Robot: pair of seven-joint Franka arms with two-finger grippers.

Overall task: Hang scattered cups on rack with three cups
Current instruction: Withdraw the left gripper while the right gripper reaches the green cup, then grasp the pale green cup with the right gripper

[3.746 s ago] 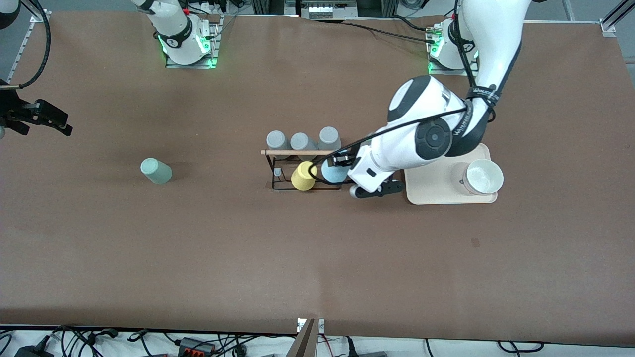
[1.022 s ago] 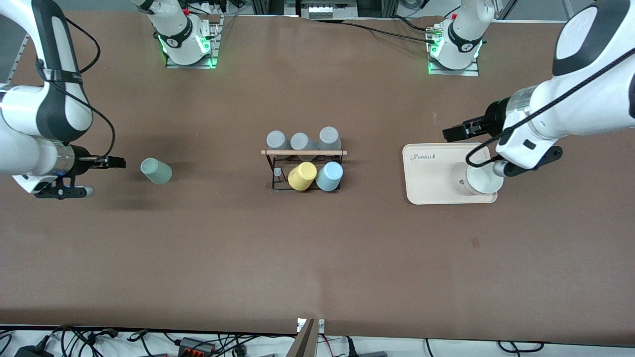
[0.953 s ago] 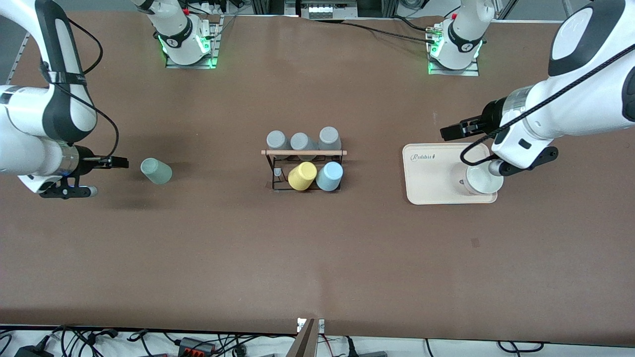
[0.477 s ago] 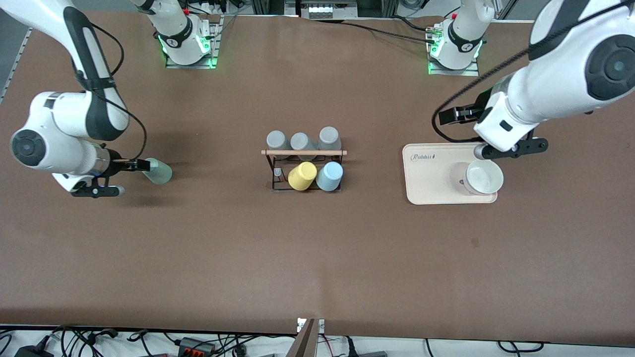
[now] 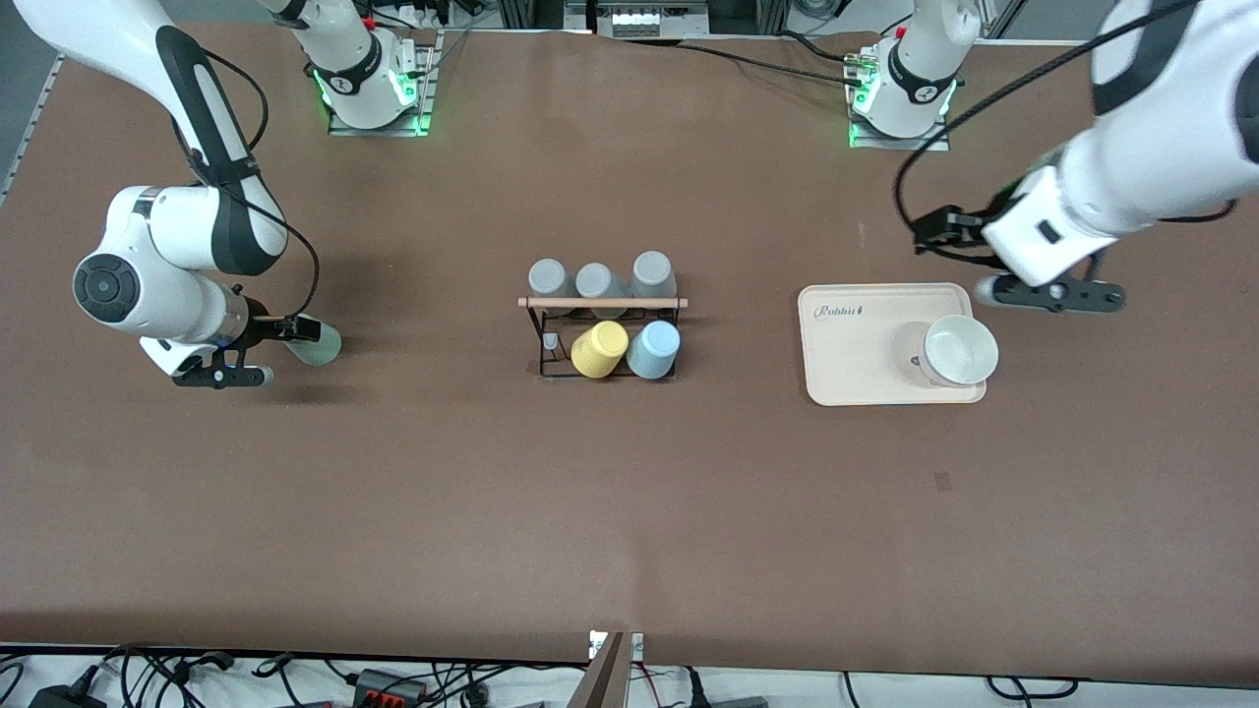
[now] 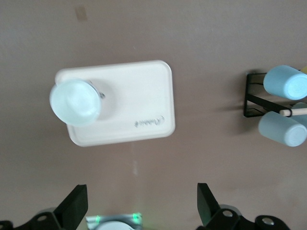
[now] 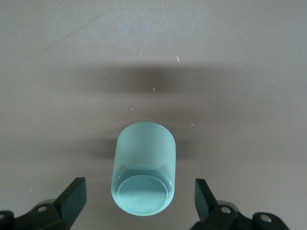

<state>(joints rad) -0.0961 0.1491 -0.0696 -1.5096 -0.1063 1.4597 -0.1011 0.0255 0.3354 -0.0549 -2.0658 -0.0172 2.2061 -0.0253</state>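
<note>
The right gripper [image 7: 139,203] stands wide open, empty, the mint cup [image 7: 144,175] standing on end between its fingers; likely light, smooth, rigid; grip across its walls; the left gripper [image 6: 142,211] moves away open, empty, high up beyond the tray's back edge.

Brown table [image 5: 629,511]; tangled cables [image 5: 393,678] along its near edge.

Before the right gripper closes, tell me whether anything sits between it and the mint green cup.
Nothing visible does. The right gripper is open, its fingers either side of the mint green cup, which stands alone on the bare table.
</note>
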